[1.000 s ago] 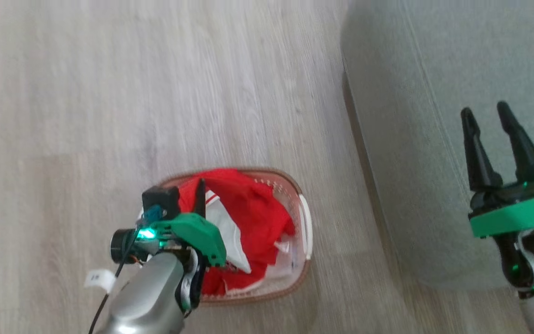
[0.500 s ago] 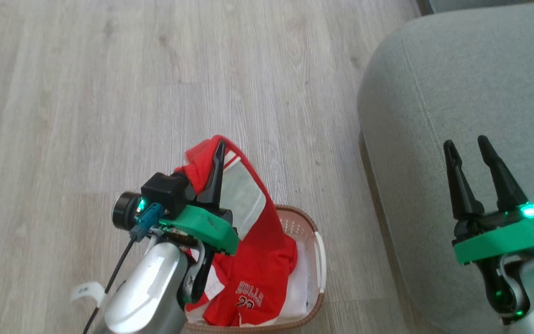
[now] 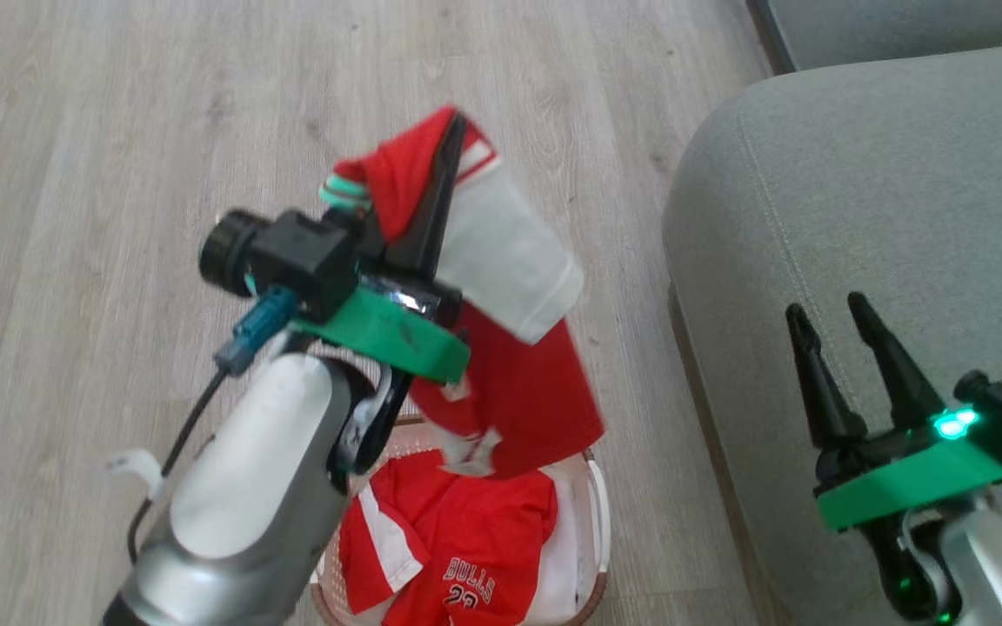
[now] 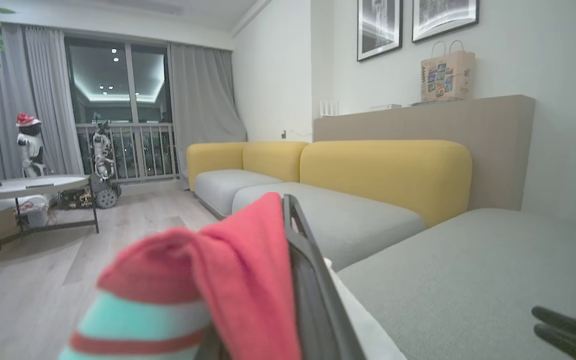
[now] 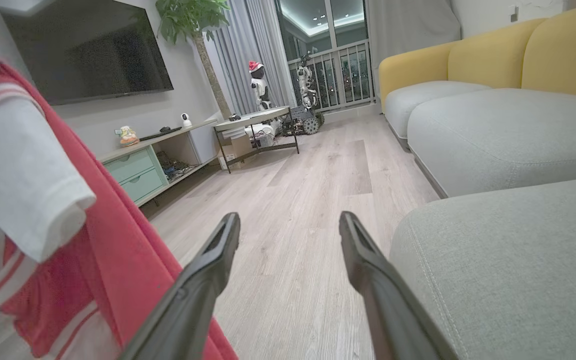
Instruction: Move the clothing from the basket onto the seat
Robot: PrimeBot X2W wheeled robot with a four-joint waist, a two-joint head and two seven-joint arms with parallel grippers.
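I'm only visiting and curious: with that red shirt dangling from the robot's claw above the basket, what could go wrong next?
The left gripper pinches only a fold of the lifted garment, so it might slip free. Its hem hangs low over the basket and could snag the rim. Carried across low, it may catch the edge of the seat.

clothing (image 3: 527,391): soft matt cloth | basket (image 3: 603,522): perf. plastic | seat (image 3: 858,200): matt fabric, stitched | floor (image 3: 75,130): smooth wood-grain

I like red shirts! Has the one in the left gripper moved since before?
Yes. The red shirt rose: it lay in the basket, now hangs above its rim from the shut left gripper.
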